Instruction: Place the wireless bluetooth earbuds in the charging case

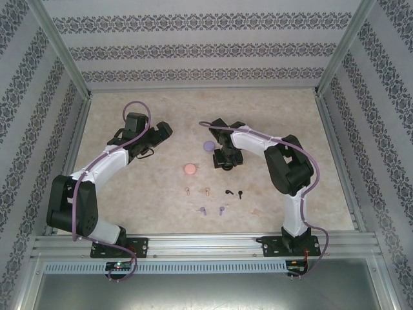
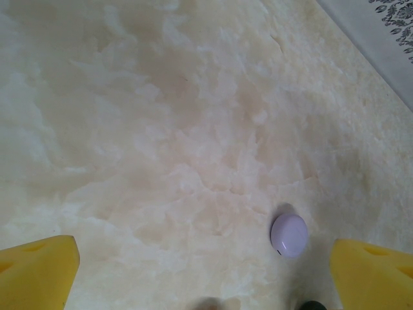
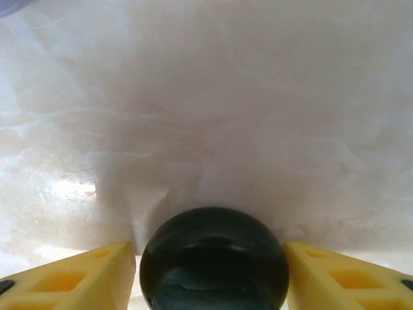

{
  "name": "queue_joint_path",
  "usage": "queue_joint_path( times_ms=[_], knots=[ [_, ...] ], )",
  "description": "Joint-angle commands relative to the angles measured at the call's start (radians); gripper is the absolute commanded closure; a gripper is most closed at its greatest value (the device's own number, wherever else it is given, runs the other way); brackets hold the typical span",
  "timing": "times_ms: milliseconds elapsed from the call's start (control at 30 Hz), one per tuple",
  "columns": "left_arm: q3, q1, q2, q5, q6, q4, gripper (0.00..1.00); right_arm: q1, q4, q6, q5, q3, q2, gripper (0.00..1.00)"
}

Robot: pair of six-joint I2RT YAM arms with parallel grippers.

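- Overhead, your left gripper (image 1: 157,133) stands with its jaws spread wide and nothing between them. Its wrist view agrees: the two yellow fingers (image 2: 39,271) sit at the bottom corners with bare desk (image 2: 161,129) between them.
- That left wrist view adds the purple case (image 2: 288,236), lying closed on the desk just inside the right-hand finger and clear of it. Overhead, the same case (image 1: 208,146) lies between your two grippers, close to the right one.
- Overhead, your right gripper (image 1: 226,160) covers whatever sits beneath it. The right wrist view supplies it: a black case (image 3: 214,265) sits squarely between the fingers (image 3: 71,278), each one hard against its side. You cannot tell whether the pads are touching it or pinching it.
- The overhead view gives you the wireless bluetooth earbuds, all six loose on the desk on the base side of the right gripper.
- The black earbuds (image 1: 229,191) lie nearest that gripper, and the tan earbuds (image 1: 187,191) lie to their left. The purple earbuds (image 1: 202,210) lie farther toward the bases. All are well apart from either gripper.
- A pink case (image 1: 190,169) sits closed to the right gripper's left, on the far side of the tan earbuds from the bases.
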Motion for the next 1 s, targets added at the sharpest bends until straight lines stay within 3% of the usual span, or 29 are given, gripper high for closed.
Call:
queue_joint_path(
  times_ms=[0,133,433,667,967],
  knots=[
    [0.001,-0.015,0.016,0.013,-0.007,0.014,0.01,0.011,-0.006,0.019,0.013,0.008,0.021,0.42],
    [0.011,-0.014,0.027,0.038,-0.007,0.015,0.01,0.009,-0.003,0.015,0.014,-0.003,0.006,0.52],
    [0.107,-0.016,0.091,0.136,-0.032,-0.046,0.01,-0.015,0.055,0.064,-0.006,-0.051,-0.133,0.60],
    [0.056,-0.073,0.117,0.237,-0.002,0.277,0.01,-0.116,0.256,0.296,-0.131,-0.124,-0.306,0.61],
    [0.016,-0.190,0.245,0.256,-0.012,0.658,0.01,-0.205,0.616,0.809,-0.177,-0.217,-0.376,0.62]
  ],
)
